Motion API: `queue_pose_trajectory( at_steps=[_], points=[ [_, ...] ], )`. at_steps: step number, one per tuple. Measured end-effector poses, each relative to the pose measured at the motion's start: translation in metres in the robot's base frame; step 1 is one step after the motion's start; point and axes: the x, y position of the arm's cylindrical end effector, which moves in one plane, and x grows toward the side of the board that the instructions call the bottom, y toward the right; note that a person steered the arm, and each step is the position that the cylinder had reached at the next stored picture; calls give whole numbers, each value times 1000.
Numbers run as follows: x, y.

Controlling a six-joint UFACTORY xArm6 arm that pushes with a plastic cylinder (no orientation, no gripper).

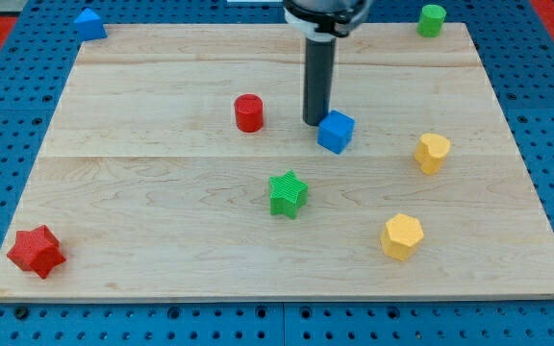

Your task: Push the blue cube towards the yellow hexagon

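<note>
The blue cube (pixel 336 132) sits on the wooden board a little right of centre. The yellow hexagon (pixel 402 236) lies toward the view's bottom right, well below and right of the cube. My tip (pixel 314 122) stands on the board just left of and slightly above the blue cube, touching or nearly touching its upper left side. The dark rod rises from there to the view's top edge.
A red cylinder (pixel 248 112) stands left of the tip. A green star (pixel 288 194) lies below the cube. A second yellow block (pixel 432 153) is right of the cube. A red star (pixel 36 252), a blue block (pixel 89 23) and a green cylinder (pixel 432 19) sit at corners.
</note>
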Motion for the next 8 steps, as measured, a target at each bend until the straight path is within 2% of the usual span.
queue_pose_trajectory(
  at_steps=[1, 3, 5, 7, 8],
  points=[
    [15, 2],
    [-38, 14],
    [3, 31],
    [-5, 28],
    [16, 22]
  ],
)
